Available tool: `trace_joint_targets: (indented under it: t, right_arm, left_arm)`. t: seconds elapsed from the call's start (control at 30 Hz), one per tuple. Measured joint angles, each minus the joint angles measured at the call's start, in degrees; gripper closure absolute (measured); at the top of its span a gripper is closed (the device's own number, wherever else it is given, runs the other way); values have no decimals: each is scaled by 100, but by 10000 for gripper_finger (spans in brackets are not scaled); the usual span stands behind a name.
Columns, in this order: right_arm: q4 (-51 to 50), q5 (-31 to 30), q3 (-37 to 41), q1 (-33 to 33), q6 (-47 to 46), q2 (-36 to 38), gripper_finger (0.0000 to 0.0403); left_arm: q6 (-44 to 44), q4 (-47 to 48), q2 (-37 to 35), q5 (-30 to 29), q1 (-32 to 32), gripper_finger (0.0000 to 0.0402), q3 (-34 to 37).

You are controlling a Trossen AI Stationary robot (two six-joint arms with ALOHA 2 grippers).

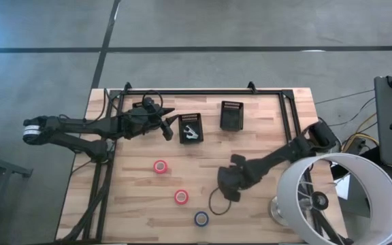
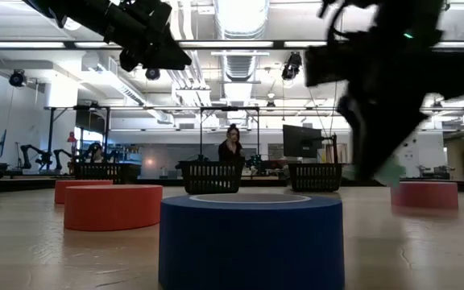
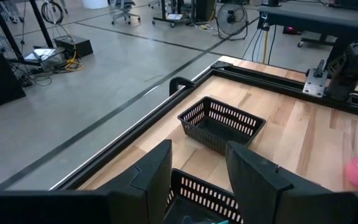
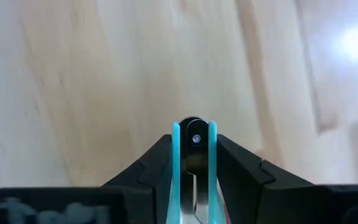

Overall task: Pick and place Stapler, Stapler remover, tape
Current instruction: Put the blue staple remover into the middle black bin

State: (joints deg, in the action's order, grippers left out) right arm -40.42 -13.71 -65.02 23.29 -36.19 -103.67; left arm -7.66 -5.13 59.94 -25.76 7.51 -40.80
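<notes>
My right gripper hangs just over the wooden table, near the middle. Its two dark fingers are squeezed on the stapler remover. That is a thin thing with two bright blue-green sides and a shiny metal strip in the middle, with a tiny round pin near its tip. It sticks straight out between my fingers, and under it I see only pale, smooth wood with soft stripes.

My left gripper is up high at the back of the table. Its fingers are apart and hold nothing. They are flat, dark and hard-looking. It hangs at the edge of a black basket with walls full of little holes. Something pale and shiny lies inside; I cannot tell what it is. A second black basket of the same kind stands just beside the first one.

The tape is in little round rings with pale middles. One red roll lies in the middle of the table. Another red roll is closer to the front. The blue roll is at the front edge, near my right gripper. All lie flat on the wood, apart from each other.
</notes>
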Motion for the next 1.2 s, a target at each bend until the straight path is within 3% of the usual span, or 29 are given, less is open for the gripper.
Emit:
trace_joint_targets:
  t: [0.3,0.57,0.73,0.9,1.2]
  right_arm:
    - [847,-759,-398,-977,1842,6,314]
    - [3253,-897,-332,-1947,3168,-4,296]
    - [4221,-877,-275,-2409,3525,-189,306]
    - [4550,-847,-242,-2767,3642,-630,307]
    - [4624,-646,-368,-2935,3748,-1179,272]
  left_arm:
    - [-12,-9,0,16,1,245,18]
    - [-15,6,0,20,2,245,79]
    - [-15,7,0,20,0,245,81]
    - [-9,9,0,20,0,245,85]
    - [-185,328,0,41,2,245,85]
